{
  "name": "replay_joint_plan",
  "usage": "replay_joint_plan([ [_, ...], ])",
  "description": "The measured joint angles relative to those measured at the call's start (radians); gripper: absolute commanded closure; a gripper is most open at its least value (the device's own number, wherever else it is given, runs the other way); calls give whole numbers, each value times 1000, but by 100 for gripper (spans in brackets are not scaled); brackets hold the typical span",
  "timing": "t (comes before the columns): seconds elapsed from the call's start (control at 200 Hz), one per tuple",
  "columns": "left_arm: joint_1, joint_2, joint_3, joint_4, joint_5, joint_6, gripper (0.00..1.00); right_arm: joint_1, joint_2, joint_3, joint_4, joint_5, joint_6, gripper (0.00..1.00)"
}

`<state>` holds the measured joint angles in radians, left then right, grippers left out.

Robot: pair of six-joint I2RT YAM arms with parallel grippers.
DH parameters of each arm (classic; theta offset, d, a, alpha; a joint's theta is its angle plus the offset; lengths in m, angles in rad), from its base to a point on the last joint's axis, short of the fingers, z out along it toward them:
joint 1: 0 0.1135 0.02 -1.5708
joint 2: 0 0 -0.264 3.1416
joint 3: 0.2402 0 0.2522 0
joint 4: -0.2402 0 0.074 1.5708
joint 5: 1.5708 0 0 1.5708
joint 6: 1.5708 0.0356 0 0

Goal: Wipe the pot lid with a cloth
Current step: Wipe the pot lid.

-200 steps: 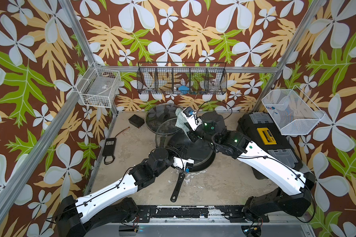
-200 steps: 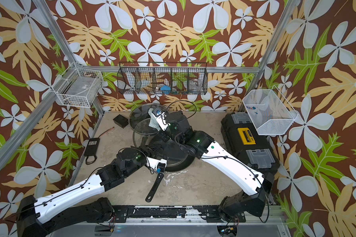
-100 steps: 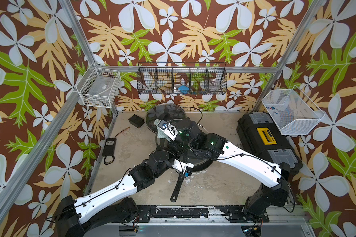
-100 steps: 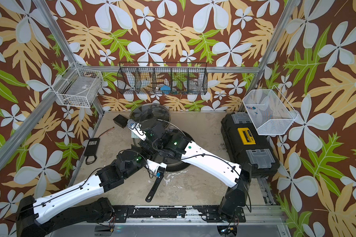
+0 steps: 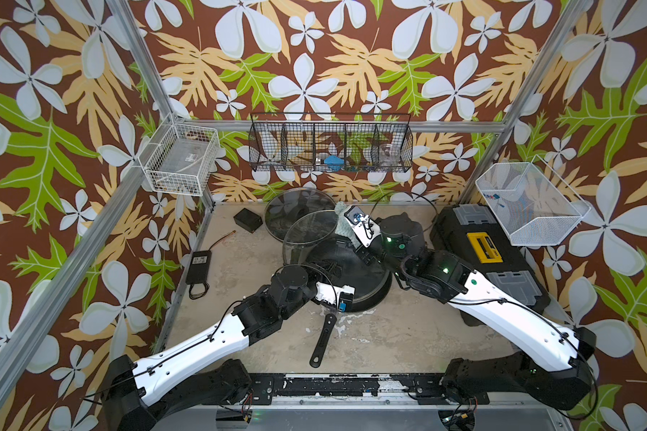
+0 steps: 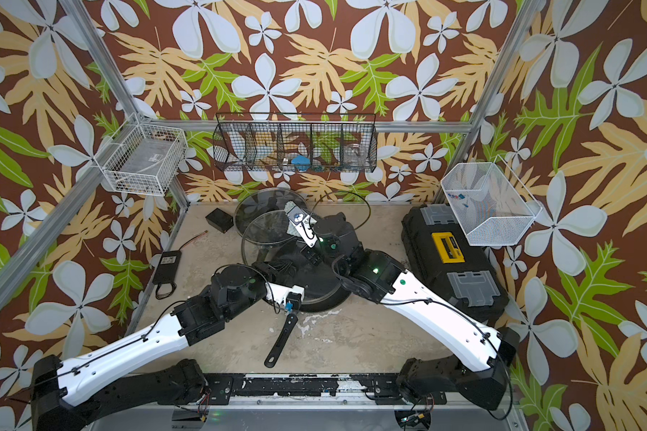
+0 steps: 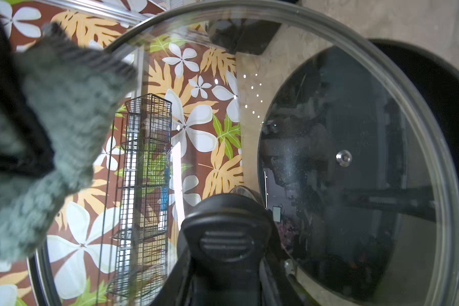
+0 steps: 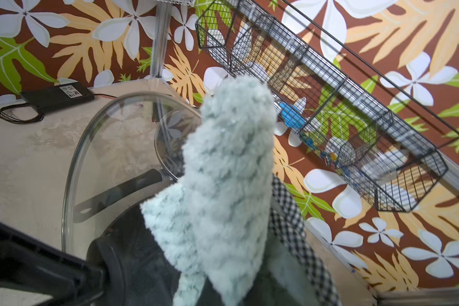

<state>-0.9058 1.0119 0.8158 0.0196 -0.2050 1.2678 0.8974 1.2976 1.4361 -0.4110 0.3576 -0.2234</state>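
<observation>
Swung back from the lid's left side, the right gripper (image 5: 349,228) now holds the cloth (image 5: 340,227) at the far right rim of the lid (image 5: 307,233), jaws clamped on the fabric, forearm reaching in low with the wrist raised. Left gripper (image 6: 277,268) is closed on the lid's handle (image 7: 225,238), propping the glass tilted over the pan (image 5: 370,287). Adapter (image 8: 56,96) reads CE, FC.

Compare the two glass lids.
The pot lid is held up and tilted, the left pincer shut on its handle; the second lid rests behind it by the back wall, ungripped. In the left wrist view the pot lid shows its black handle, the second lid only a centre screw. Both are round clear glass, metal-rimmed.
</observation>
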Motion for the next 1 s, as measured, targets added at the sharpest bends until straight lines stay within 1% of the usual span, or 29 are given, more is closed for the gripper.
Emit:
replay_joint_plan([
  [0.255, 0, 11, 12, 81, -13, -428, 100, 2, -147, -179, 10, -20, 97, 100],
  [0.441, 0, 44, 53, 155, -80, -764, 100, 60, -203, -289, 39, -61, 167, 100],
  [0.531, 0, 54, 74, 171, -127, -901, 100, 69, -208, -334, 69, -85, 183, 100],
  [0.641, 2, 68, 101, 171, -160, -1040, 100, 83, -185, -367, 112, -114, 212, 100],
  [0.802, 2, 80, 132, 171, -170, -1206, 100, 109, -120, -375, 159, -153, 227, 100],
  [0.907, 2, 90, 146, 172, -169, -1292, 100, 111, -101, -373, 171, -173, 238, 100],
  [1.002, 1, 94, 154, 172, -167, -1342, 100, 111, -115, -377, 171, -171, 242, 100],
])
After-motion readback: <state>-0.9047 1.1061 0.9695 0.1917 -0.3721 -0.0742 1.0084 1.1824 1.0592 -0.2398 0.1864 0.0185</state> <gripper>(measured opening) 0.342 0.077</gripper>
